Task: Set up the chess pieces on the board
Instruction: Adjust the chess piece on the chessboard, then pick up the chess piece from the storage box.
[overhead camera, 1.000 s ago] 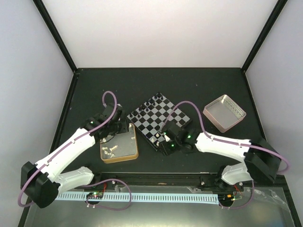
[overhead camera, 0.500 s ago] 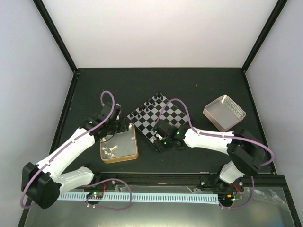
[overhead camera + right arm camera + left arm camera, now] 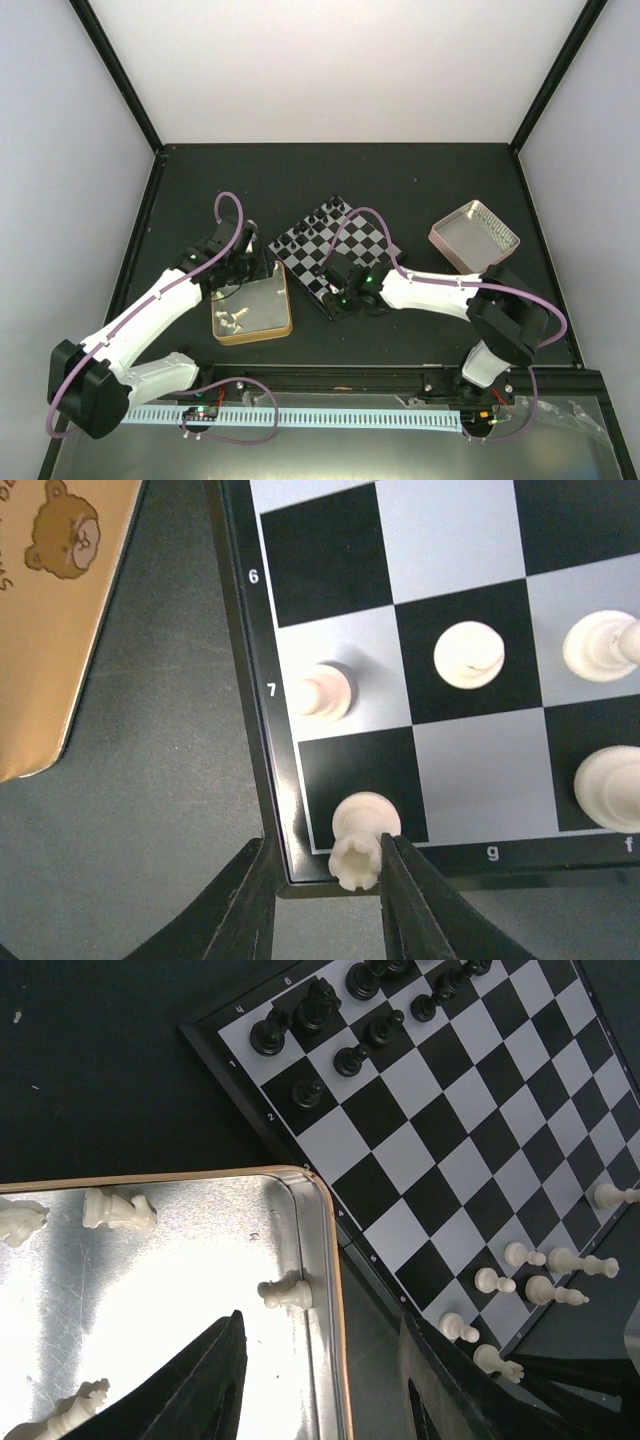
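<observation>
Reaching further left than a second ago, the right arm [image 3: 440, 295] lies low along the chessboard's [image 3: 322, 245] near corner; the left arm [image 3: 150, 310] has hardly shifted. Toward the desk's [image 3: 420, 180] left edge, the left tool [image 3: 320, 1360] hangs wide open above the right rim of the gold-rimmed tin [image 3: 180, 1290], where cream-white pieces [image 3: 118, 1208] lie. Mid-desk, the right tool [image 3: 327, 842] is narrow around a white rook [image 3: 360, 850] on the corner square. The rook touches one finger, with a gap at the other.
</observation>
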Action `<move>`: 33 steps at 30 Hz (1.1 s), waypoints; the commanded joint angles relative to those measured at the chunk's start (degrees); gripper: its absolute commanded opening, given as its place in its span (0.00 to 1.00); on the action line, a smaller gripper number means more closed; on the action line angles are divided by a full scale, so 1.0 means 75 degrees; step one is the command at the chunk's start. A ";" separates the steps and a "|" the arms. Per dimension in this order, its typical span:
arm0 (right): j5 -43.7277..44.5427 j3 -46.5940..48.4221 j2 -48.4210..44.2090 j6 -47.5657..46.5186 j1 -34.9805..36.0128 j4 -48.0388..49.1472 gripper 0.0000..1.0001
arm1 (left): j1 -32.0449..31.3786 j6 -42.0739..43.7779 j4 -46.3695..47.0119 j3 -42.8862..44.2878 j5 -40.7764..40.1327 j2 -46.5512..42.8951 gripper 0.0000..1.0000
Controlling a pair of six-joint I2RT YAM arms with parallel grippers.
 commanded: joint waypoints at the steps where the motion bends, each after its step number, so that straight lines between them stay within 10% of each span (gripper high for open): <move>1: 0.0114 0.0155 0.0009 -0.0105 0.0050 0.0259 0.30 | 0.0083 0.0090 0.0181 -0.0035 0.0177 0.0048 0.43; 12: 0.0057 0.0210 0.0161 -0.0036 0.0054 0.0307 0.27 | 0.0082 0.0179 0.0417 -0.0239 0.0673 0.0349 0.43; 22: 0.0571 0.0219 -0.0820 0.0226 0.0054 -0.0092 0.46 | 0.0081 -0.0102 0.1351 -0.1110 0.1473 0.0756 0.45; 33: 0.1095 0.0181 -0.1533 0.0590 0.0054 -0.0173 0.44 | 0.0081 -0.2057 0.3476 -0.2551 0.1504 0.1021 0.26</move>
